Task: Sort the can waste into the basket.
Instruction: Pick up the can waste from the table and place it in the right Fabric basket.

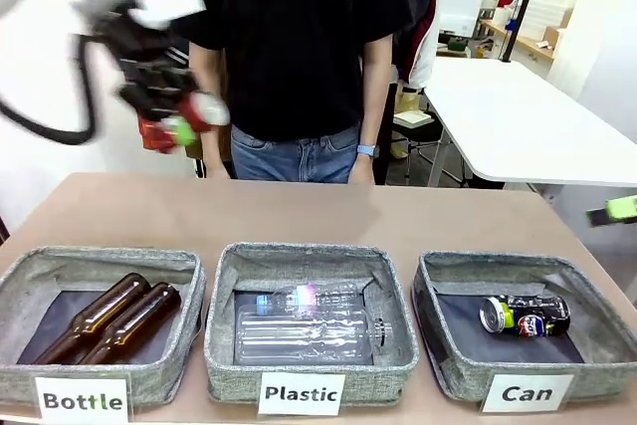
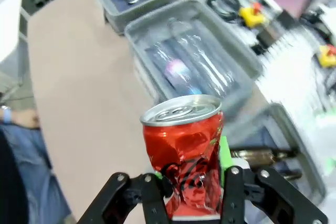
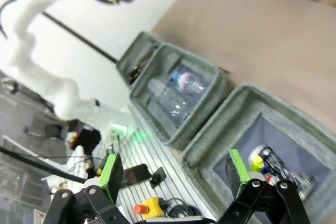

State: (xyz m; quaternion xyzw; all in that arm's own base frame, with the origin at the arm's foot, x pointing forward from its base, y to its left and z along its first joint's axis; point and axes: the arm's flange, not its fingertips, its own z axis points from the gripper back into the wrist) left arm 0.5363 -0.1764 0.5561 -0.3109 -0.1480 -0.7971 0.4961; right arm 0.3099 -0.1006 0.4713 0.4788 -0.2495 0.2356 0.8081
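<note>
Bins: three grey woven-fabric rectangular bins w/ dark floors along bottom of front view.
Can basket [image 1: 597,345]: lower right; black can [image 1: 526,315] lies on its side inside, silver top to frame left.
Plastic bin [image 1: 224,335]: centre; clear plastic bottles [image 1: 309,330] lying flat.
Bottle bin [image 1: 30,281]: lower left; two brown glass bottles [image 1: 114,320].
Left gripper [image 1: 184,118]: upper left, raised over table's far edge; fingers clamped on crushed red can [image 2: 184,153], dented, silver top up.
Right gripper [image 3: 173,174]: fingers wide apart, holding nothing, above Can basket.
Person [image 1: 299,47]: top centre, standing behind table.
</note>
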